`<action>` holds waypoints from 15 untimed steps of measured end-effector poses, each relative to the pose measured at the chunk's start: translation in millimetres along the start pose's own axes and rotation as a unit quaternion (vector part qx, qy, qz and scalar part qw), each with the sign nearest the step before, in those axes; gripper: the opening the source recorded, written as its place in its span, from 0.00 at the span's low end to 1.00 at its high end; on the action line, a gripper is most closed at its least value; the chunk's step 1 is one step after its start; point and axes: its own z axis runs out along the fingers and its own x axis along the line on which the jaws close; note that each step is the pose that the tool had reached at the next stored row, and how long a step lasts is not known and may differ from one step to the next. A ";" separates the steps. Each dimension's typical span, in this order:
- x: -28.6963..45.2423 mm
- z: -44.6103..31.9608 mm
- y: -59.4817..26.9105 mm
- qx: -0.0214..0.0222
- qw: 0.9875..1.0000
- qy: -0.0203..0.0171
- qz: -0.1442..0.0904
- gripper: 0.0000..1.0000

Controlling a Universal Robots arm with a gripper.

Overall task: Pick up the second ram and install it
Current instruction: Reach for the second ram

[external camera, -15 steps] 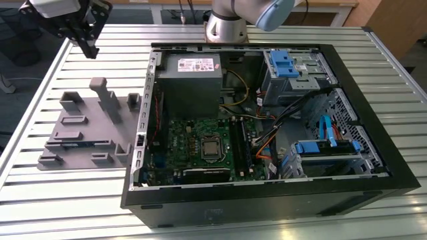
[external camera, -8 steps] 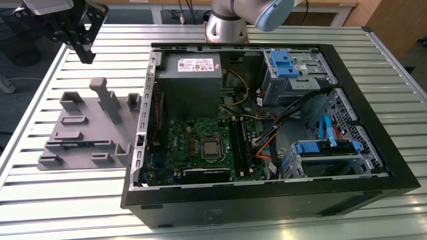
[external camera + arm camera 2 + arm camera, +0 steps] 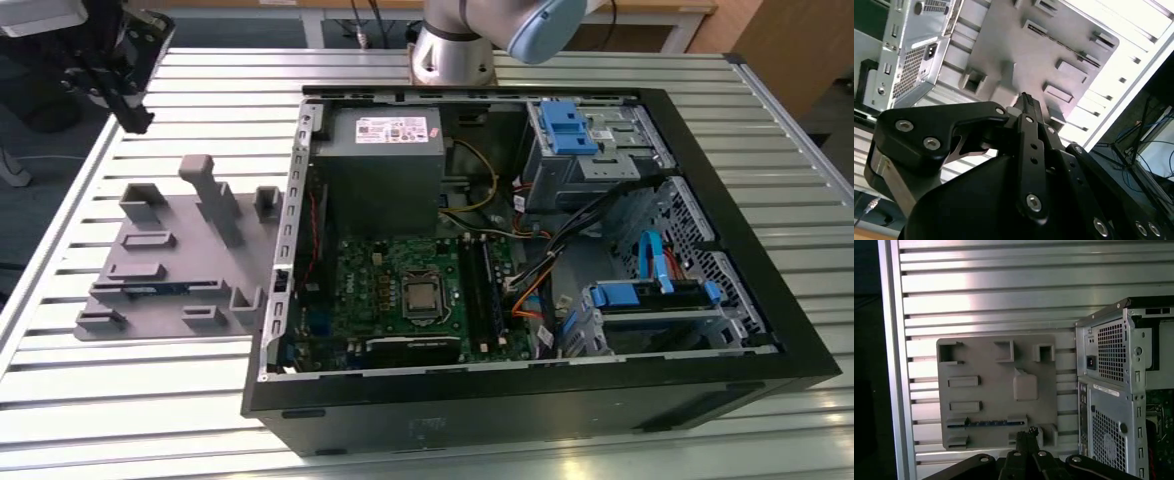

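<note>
One ram (image 3: 986, 423), apart from gripper (image 3: 1030, 431)

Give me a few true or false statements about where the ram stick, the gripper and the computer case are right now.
1. The second ram lies in the grey fixture. True.
2. The gripper is carrying the ram. False: the ram rests in the fixture.
3. The computer case is closed. False: its side is open, showing the motherboard.
4. In the exterior view, the fixture stands to the left of the case. True.
</note>
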 end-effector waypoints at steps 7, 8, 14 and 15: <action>31.2 1.4 -9.9 0.000 1.000 0.000 0.000 0.11; 35.6 1.6 -10.8 0.000 1.000 0.000 0.000 0.11; 49.2 1.9 -12.9 0.000 1.000 0.000 0.000 0.11; 49.2 1.9 -12.9 0.000 1.000 0.000 0.000 0.11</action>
